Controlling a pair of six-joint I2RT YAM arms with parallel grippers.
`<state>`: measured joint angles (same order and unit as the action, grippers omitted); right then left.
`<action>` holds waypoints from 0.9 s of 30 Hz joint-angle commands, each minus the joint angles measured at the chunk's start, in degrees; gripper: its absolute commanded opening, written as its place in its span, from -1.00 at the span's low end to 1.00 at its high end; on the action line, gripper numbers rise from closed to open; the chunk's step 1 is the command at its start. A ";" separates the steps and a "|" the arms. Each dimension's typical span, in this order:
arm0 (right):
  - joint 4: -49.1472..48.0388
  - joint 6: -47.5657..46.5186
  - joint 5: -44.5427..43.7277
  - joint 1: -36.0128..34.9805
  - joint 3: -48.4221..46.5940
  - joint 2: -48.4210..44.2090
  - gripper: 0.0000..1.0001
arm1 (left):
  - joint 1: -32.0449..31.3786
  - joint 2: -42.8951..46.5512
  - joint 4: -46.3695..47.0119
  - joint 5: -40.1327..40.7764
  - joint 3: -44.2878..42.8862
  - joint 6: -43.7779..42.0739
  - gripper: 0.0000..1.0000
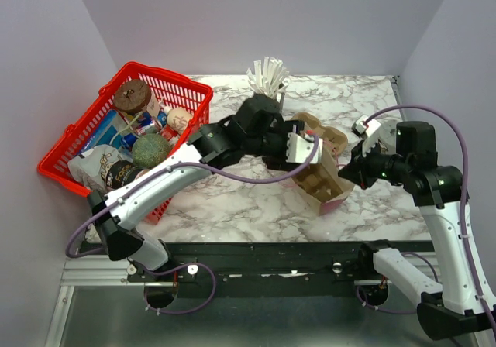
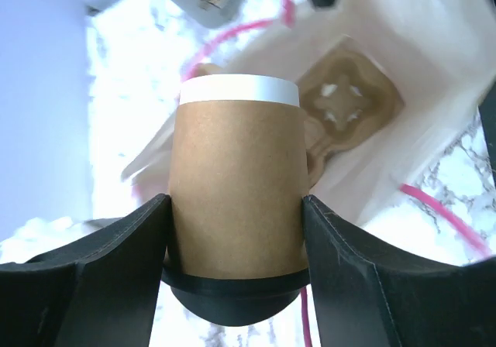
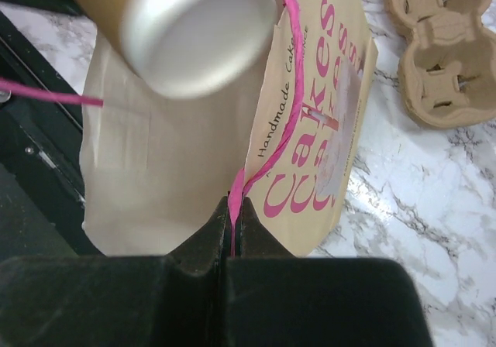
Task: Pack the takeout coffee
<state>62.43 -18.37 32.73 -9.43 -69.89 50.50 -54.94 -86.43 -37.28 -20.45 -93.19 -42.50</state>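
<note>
At far left the red basket [image 1: 186, 91] of groceries sits well apart from the work. The left fingers [image 2: 132, 246] clamp the tan cup [image 2: 236, 176] on both sides, its black lid [image 2: 232, 297] toward the wrist and its pale base aimed into the open paper bag [image 3: 310, 130], just above the mouth. The right fingers [image 3: 205, 242] are pinched tight on the bag's pink handle [image 3: 267, 142], holding that side up. The likely trouble is that the bag's other wall, with nothing gripping it, folds under the cup, or that the tilted cup tips over inside. A pulp carrier [image 3: 442, 60] lies just beside the bag and the cup of white sticks [image 1: 267, 76] stands behind on the tabletop [image 1: 232, 207]; neither blocks the drop
</note>
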 commanded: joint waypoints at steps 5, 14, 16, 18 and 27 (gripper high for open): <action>-2.23 0.71 -4.25 -0.41 -2.88 3.99 -0.99 | 2.91 10.05 -21.59 7.06 -10.08 -6.61 -0.02; -0.82 -3.60 -6.54 -0.41 -7.98 9.17 -0.99 | 0.11 8.39 -45.50 27.63 -4.82 -19.81 0.02; -1.09 -4.04 -6.28 -0.33 -8.95 10.23 -0.99 | -1.57 5.85 -47.09 33.35 -2.88 -20.17 0.02; -1.61 -4.13 -6.19 -0.32 -9.82 10.76 -0.99 | -3.85 3.65 -48.93 36.25 -1.65 -19.47 0.02; -2.05 -6.93 -9.52 -0.32 -11.32 10.93 -0.99 | -6.32 -7.95 -49.56 50.50 8.18 -16.13 0.05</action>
<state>61.32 -22.52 26.55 -9.43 -79.29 61.71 -61.49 -91.61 -75.05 20.32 -88.33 -60.07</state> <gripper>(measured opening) 0.022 0.715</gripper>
